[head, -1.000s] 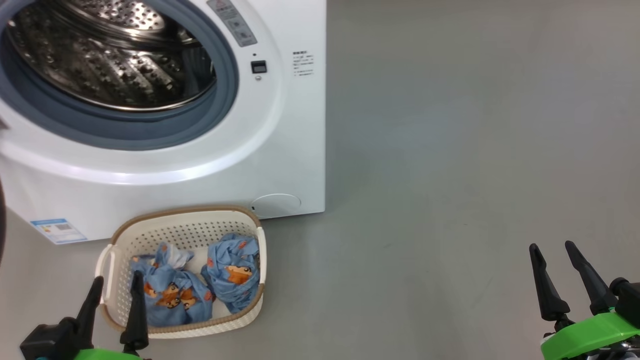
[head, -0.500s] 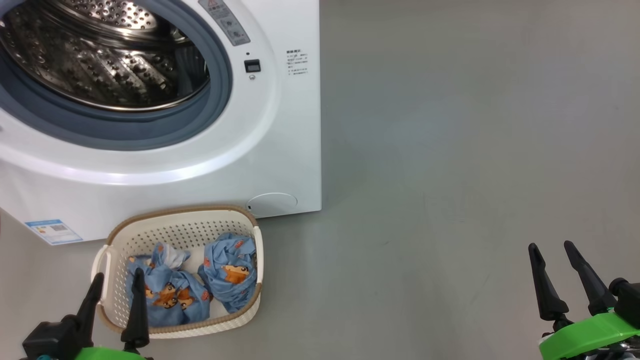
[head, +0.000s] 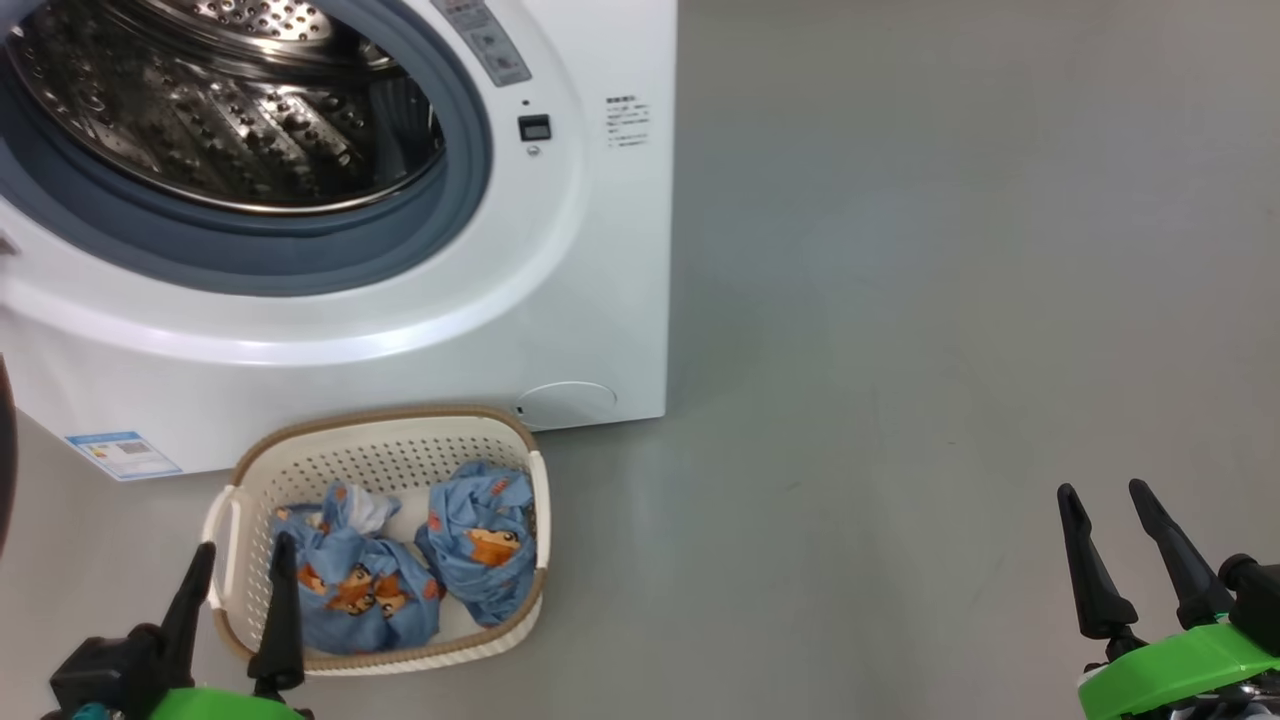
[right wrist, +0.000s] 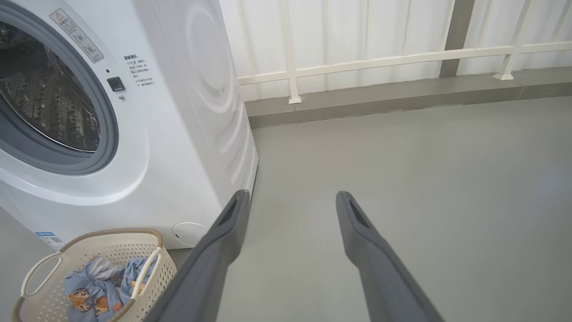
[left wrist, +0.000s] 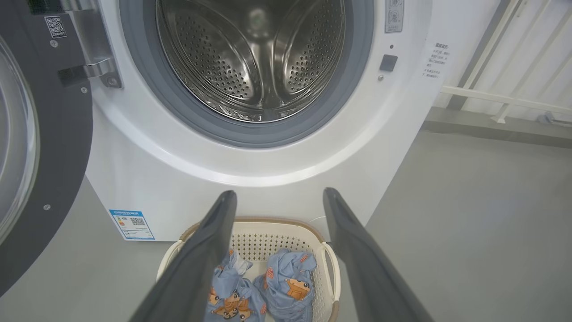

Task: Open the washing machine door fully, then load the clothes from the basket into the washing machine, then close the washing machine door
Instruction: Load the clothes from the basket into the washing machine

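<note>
The white washing machine (head: 560, 300) fills the upper left of the head view, its steel drum (head: 220, 110) exposed. Its door (left wrist: 40, 147) is swung wide to the left in the left wrist view, black rim and glass showing. The cream basket (head: 385, 455) sits on the floor before the machine and holds two light blue clothes bundles (head: 355, 580) (head: 485, 540). My left gripper (head: 243, 545) hovers open over the basket's near left edge, nothing between its fingers. My right gripper (head: 1103, 487) stands open over bare floor far to the right.
Grey floor (head: 950, 300) spreads to the right of the machine. A white railing (right wrist: 380, 58) and a low kerb run along the back wall. A blue label sticker (head: 122, 455) and round white cap (head: 565, 403) mark the machine's base.
The whole head picture has shifted slightly left and then right, so the camera moved. Both grippers hold the same open stance, and the basket and clothes lie as before.
</note>
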Robot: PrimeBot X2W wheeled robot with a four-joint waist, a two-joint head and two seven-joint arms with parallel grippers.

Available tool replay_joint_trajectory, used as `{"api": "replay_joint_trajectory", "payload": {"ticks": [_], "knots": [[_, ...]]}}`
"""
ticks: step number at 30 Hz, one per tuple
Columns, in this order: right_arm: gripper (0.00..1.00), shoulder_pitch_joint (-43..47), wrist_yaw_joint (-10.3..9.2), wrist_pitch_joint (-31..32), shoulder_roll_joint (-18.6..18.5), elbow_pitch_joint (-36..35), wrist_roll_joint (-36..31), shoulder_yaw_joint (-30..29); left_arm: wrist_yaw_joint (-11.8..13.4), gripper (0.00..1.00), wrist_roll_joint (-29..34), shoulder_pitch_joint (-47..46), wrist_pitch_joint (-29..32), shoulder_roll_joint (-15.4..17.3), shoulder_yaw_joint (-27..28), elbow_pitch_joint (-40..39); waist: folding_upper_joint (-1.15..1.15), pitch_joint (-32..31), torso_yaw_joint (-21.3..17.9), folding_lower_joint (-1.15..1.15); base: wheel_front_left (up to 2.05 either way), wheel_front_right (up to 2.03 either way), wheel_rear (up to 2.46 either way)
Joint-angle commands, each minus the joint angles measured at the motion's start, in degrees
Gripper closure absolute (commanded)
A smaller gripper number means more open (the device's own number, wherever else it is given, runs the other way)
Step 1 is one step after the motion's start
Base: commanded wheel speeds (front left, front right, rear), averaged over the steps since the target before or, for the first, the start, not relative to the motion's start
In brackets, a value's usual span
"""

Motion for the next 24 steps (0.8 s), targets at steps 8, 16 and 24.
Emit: {"api": "replay_joint_trajectory", "payload": {"ticks": [8, 16, 24], "knots": [[0.0, -1.5, 0.16, -0.7, -0.8, -1.6, -0.2, 1.3, -0.1, 0.0, 1.2, -3.8, -0.3, 2.5, 2.1, -1.7, 0.0, 1.1, 0.0, 0.0, 0.04, -1.71, 1.67], [0.0, -1.6, 0.16, -0.7, -0.4, -1.5, -0.1, 1.5, -0.1, 0.0, 2.1, -4.1, -0.3, 1.9, 1.8, -1.7, 0.0, 1.1, 0.1, 0.0, -0.15, -0.4, 0.55], [0.0, -1.6, 0.16, -0.7, 0.0, -1.6, -0.1, 2.0, -0.1, 0.0, 1.9, -3.7, -0.3, 1.1, 1.6, -1.1, 0.0, 1.5, 0.0, 0.0, 0.0, 0.0, 0.0]]}}
